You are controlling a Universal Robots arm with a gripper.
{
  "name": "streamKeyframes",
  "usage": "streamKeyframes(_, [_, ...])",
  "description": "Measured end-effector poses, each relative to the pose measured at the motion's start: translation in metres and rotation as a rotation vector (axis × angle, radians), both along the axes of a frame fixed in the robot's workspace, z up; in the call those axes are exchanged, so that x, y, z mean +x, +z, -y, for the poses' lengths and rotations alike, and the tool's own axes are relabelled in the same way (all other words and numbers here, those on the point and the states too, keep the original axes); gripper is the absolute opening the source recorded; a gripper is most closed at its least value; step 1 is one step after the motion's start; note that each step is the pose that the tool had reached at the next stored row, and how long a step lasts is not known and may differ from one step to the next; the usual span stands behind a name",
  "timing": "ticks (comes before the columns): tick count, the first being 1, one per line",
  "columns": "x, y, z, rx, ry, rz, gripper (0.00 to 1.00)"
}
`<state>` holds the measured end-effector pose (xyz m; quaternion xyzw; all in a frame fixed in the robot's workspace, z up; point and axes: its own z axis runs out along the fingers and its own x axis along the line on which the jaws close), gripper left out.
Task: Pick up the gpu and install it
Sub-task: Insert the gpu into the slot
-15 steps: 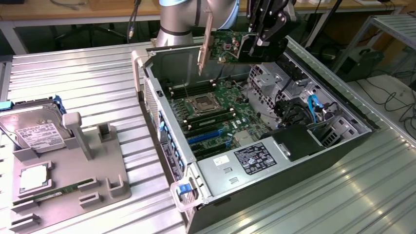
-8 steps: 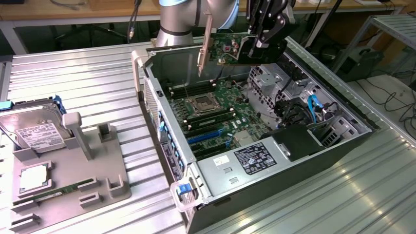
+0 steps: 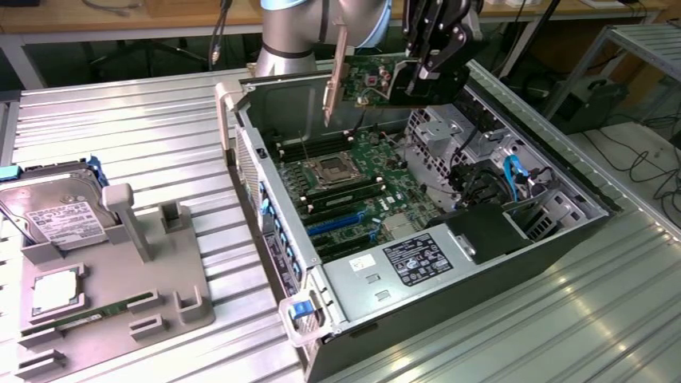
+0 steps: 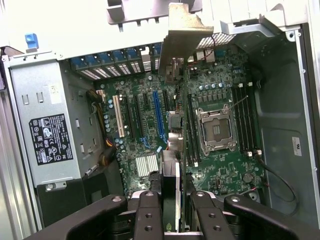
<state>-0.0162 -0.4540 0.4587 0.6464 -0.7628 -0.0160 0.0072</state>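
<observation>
GPU lifted, not yet seated.
My end effector (image 4: pixel 169 205) grips the gpu (image 3: pixel 356 76) above the computer case (image 3: pixel 500 263); insertion remains.

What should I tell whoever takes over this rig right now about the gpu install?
Gripper: shut on the gpu, holding it edge-on above the open computer case.
Gpu: in the air over the motherboard, silver bracket hanging down, not yet in a slot.
Done: gpu picked up and carried over the case.
Left: seating it in an expansion slot.
The hard drive sits on the grey fixture, untouched.
</observation>
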Motion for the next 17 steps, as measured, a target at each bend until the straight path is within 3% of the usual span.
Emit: streamKeyframes(17, [0.0000,-0.0049,0.0000,0.0000,0.000,0.0000,0.27])
